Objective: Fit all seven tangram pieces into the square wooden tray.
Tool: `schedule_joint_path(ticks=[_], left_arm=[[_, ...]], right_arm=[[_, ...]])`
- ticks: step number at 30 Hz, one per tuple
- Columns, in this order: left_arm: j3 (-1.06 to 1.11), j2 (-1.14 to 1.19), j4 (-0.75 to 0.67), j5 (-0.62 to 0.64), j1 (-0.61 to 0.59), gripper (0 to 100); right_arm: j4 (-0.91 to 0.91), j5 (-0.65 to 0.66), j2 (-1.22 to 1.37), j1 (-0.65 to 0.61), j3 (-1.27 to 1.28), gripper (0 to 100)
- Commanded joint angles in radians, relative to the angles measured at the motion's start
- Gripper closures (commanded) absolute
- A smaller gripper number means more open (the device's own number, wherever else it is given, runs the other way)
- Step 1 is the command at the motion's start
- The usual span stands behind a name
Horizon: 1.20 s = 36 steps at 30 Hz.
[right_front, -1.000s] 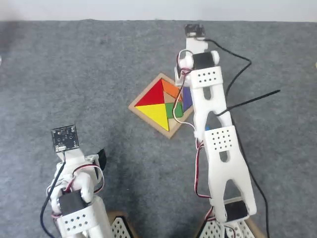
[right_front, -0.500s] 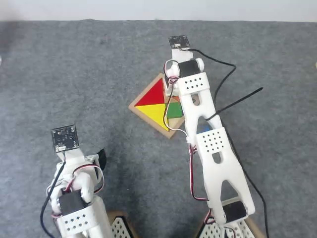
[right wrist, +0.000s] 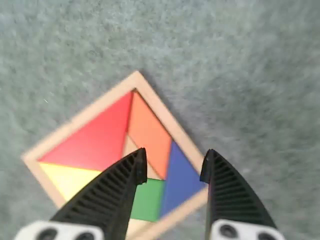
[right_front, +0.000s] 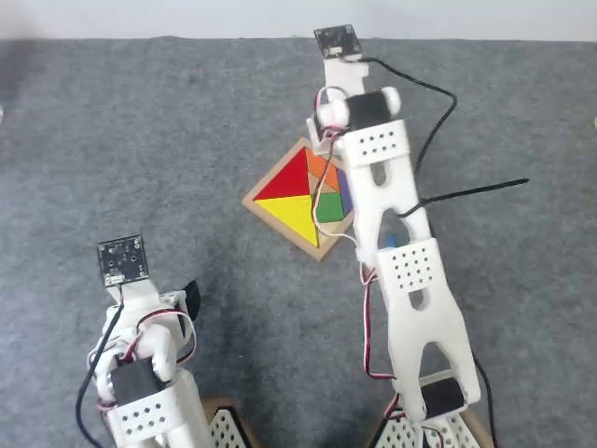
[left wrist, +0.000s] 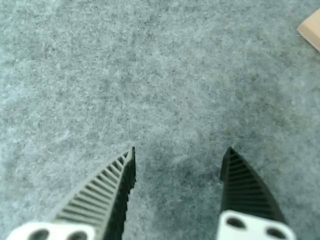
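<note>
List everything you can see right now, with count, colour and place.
tray: 1, light wood, on the mat mid-table, turned corner-on
red triangle: 1, in the tray
yellow triangle: 1, in the tray, edge to edge with the red
orange piece: 1, in the tray, along its rim
blue pieces: 2, one in the tray, next to the orange, one on the mat right of the tray, partly under the right arm
green piece: 1, in the tray, beside the blue
pale patches: 2, one between red and orange, one beside the green at the tray's near corner; pieces or bare tray, cannot tell
mat: 1, grey, under everything
cable: black, off the right arm
left gripper: open, over bare mat
right gripper: open, over the tray
</note>
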Motion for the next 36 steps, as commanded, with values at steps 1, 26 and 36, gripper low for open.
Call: schedule_joint_path(ticks=[1,26,36], left_arm=[[-0.022,-0.02,0.005,0.008,-0.002,73],[-0.022,-0.02,0.005,0.008,-0.002,73],[-0.022,-0.02,0.005,0.008,-0.002,73]], right_arm=[[0.047,0.141,-0.136,0.019,0.141,81.6],[-0.565,0.037,-1.007,0.024,1.906,71.4],[-0.634,-0.006,-1.007,0.033,1.967,72.1]])
